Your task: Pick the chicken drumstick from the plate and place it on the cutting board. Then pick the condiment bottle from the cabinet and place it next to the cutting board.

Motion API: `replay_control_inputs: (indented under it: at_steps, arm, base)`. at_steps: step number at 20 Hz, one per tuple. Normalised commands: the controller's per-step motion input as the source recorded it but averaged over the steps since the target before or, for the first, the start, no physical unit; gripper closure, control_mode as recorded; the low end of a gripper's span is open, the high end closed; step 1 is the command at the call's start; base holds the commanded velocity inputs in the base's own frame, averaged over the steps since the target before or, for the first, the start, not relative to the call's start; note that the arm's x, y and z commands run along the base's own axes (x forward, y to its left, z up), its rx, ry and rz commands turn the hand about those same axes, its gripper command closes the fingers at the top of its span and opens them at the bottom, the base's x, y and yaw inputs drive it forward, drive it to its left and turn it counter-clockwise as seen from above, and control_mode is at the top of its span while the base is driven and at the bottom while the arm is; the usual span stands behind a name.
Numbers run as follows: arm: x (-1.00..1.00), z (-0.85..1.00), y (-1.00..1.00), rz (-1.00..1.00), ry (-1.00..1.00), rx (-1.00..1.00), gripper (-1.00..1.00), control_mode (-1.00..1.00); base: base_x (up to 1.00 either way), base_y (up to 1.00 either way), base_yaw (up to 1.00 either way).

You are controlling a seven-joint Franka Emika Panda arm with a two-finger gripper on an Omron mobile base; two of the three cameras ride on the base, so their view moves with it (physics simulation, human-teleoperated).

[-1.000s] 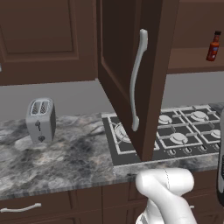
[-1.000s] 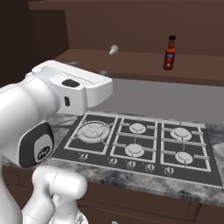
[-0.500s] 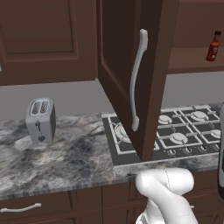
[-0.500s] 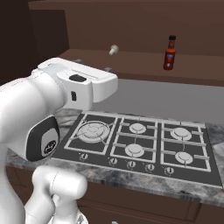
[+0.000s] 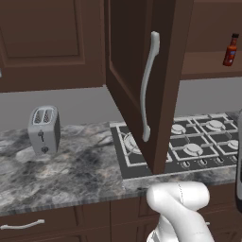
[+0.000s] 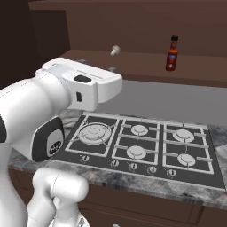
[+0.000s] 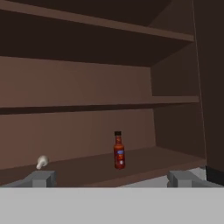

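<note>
The condiment bottle stands upright on the lowest shelf of the open cabinet, ahead of the gripper and well apart from it. In the hand view it sits between the two fingertips and a little above them, slightly right of centre. The gripper is spread wide, its tips far to either side, and it holds nothing.

The bottle is slim, with a red-orange body, a small blue label, a dark narrow neck and a black cap. In the right base view the same bottle stands on the shelf above the far right part of the stove, and in the left base view the bottle shows at the far right, beyond the open door.

A small pale object lies on the same shelf to the left of the bottle, well apart from it; what it is I cannot tell.

The cabinet door stands swung out over the table, its long curved silver handle facing the camera. A grey toaster stands on the marbled table at the left, near the wall.
</note>
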Motion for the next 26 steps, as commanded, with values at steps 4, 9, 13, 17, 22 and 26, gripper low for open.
replay_control_inputs:
  at_steps: [4,9,13,17,22,26]
  arm:
    - [0.15,-0.01,0.0,0.0,0.0,0.0,-1.0,-1.0]
    - [0.28,-0.01,-0.03,0.0,0.0,0.0,-1.0,-1.0]
    - [0.27,0.0,-0.09,0.0,0.0,0.0,-1.0,-1.0]
    - [0.25,0.0,-0.13,0.0,0.0,0.0,-1.0,-1.0]
    - [0.25,0.0,-0.17,0.0,0.0,0.0,-1.0,-1.0]
    - [0.21,-0.01,-0.16,0.0,0.0,0.0,-1.0,-1.0]
  base:
    - [0.0,0.0,0.0]
    - [0.0,0.0,0.0]
    - [0.0,0.0,0.0]
    - [0.0,0.0,0.0]
    - [0.0,0.0,0.0]
    - [0.0,0.0,0.0]
